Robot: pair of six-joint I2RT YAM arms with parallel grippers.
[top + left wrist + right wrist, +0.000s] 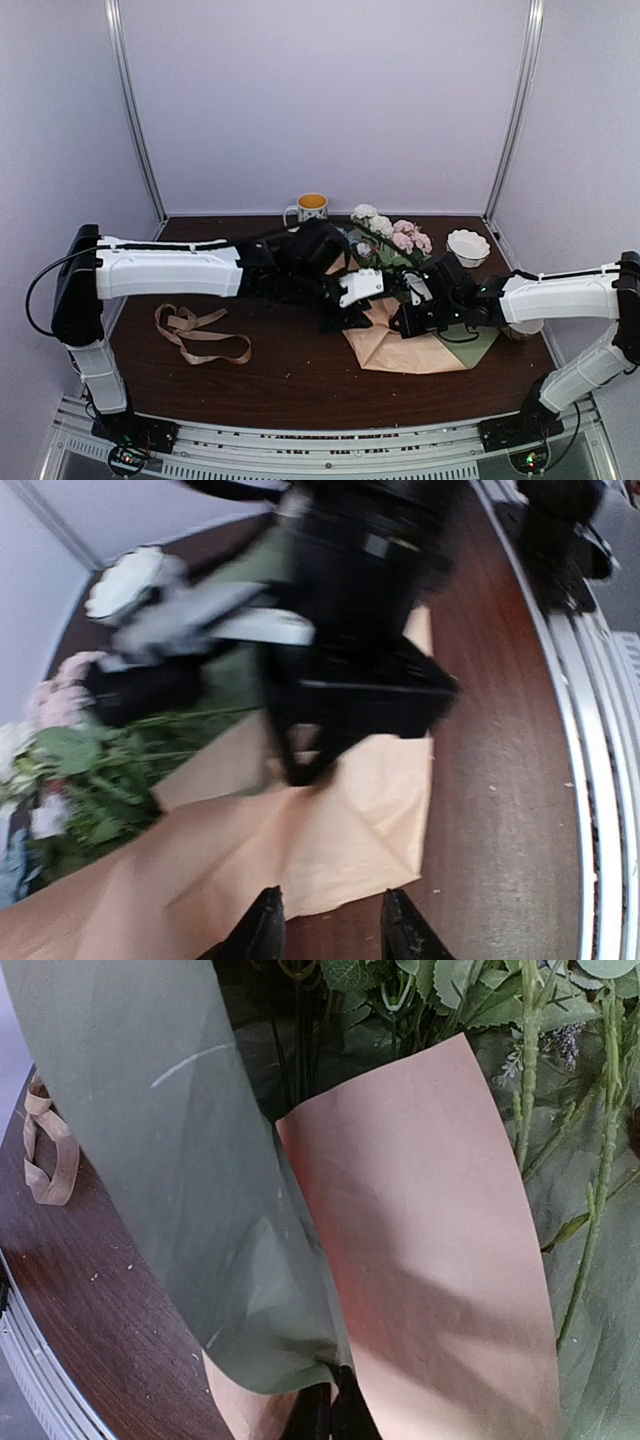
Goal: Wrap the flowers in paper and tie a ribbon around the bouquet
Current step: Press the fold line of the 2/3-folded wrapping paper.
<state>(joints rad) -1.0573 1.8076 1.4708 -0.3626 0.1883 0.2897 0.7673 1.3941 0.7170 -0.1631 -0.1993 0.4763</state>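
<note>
The right claw (331,1416) is pinched shut on the paper (430,1260), which stands up from its tips, with the flowers (527,1070) just beyond. The left claw (330,932) is partly open and empty, just short of the peach corner. I'd catch that corner squarely before folding it over the stems.

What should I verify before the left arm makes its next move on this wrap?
1. Right end effector gripping the paper: ok, shut on both the green and the peach sheet.
2. Left end effector free: ok, open and holding nothing, over the peach sheet's edge.
3. Flowers on the paper: ok, the stems lie across it.
4. Paper closed round the stems: not ok, the sheets curl up but are not closed.
5. Ribbon available: ok, lying loose on the table, left of the paper.
6. Clearance between the two arms: cannot tell, they overlap in the top view.
</note>
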